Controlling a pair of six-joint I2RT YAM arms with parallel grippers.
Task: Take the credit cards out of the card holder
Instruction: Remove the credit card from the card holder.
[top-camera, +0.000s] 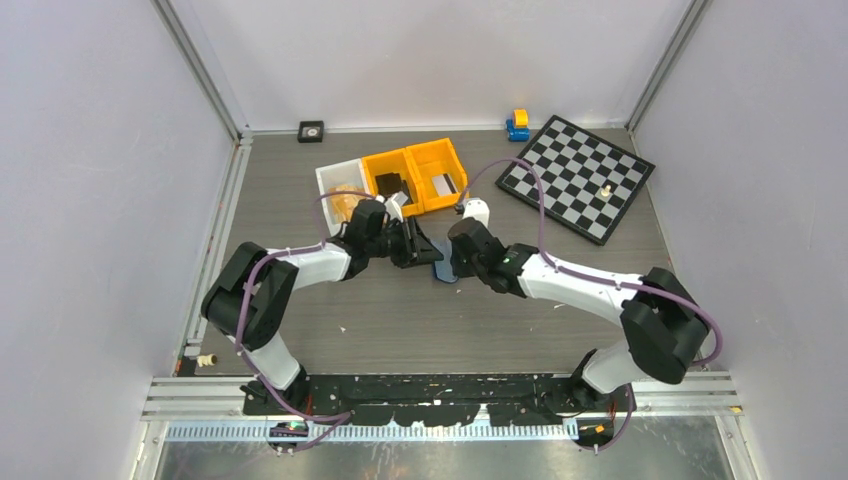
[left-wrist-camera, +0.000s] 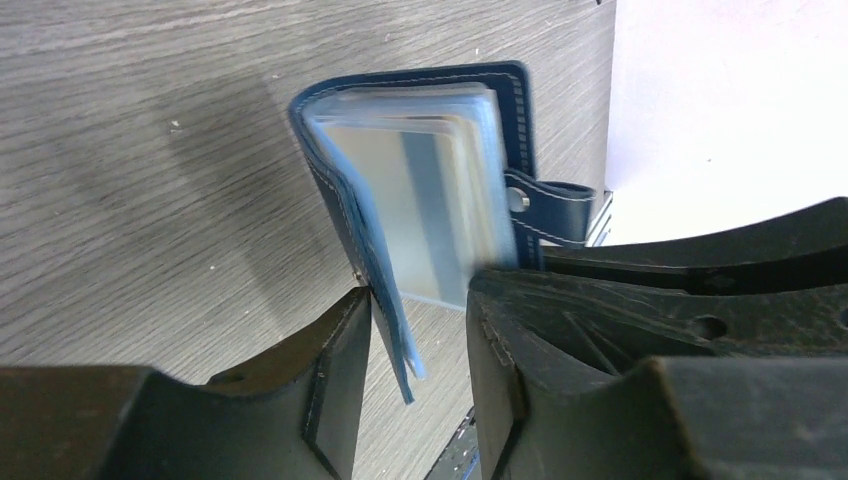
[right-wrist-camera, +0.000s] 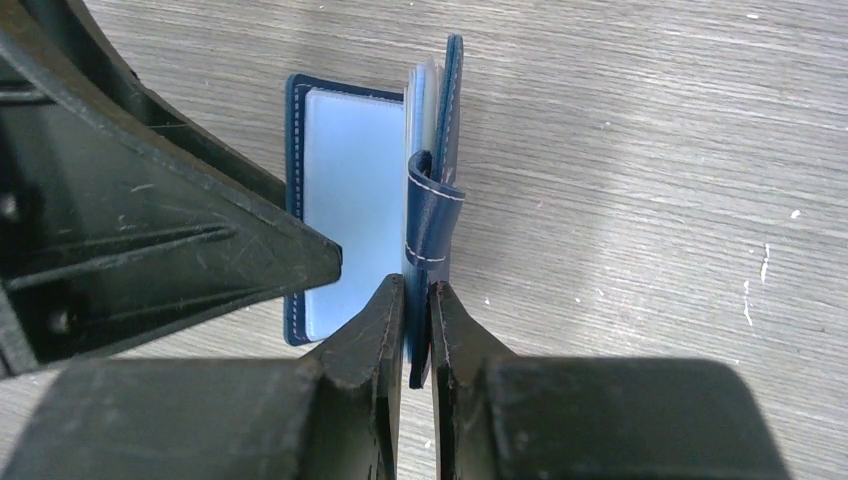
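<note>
The right gripper (right-wrist-camera: 415, 290) pinches the raised cover (right-wrist-camera: 452, 90) of the card holder (right-wrist-camera: 345, 200) while the left gripper (left-wrist-camera: 418, 300), jaws half open, straddles its other cover, which may flop shut over the credit cards (left-wrist-camera: 425, 190).

Grey wood-grain table (top-camera: 400, 320): card holder (right-wrist-camera: 345, 200), 2 orange bins (top-camera: 432, 150), chessboard (top-camera: 577, 175)

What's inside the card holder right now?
Clear plastic sleeves inside the open card holder; a pale card with a grey stripe shows through the front one. Sleeves behind it are covered.

Navy card holder (right-wrist-camera: 350, 210) half-open, one cover upright
</note>
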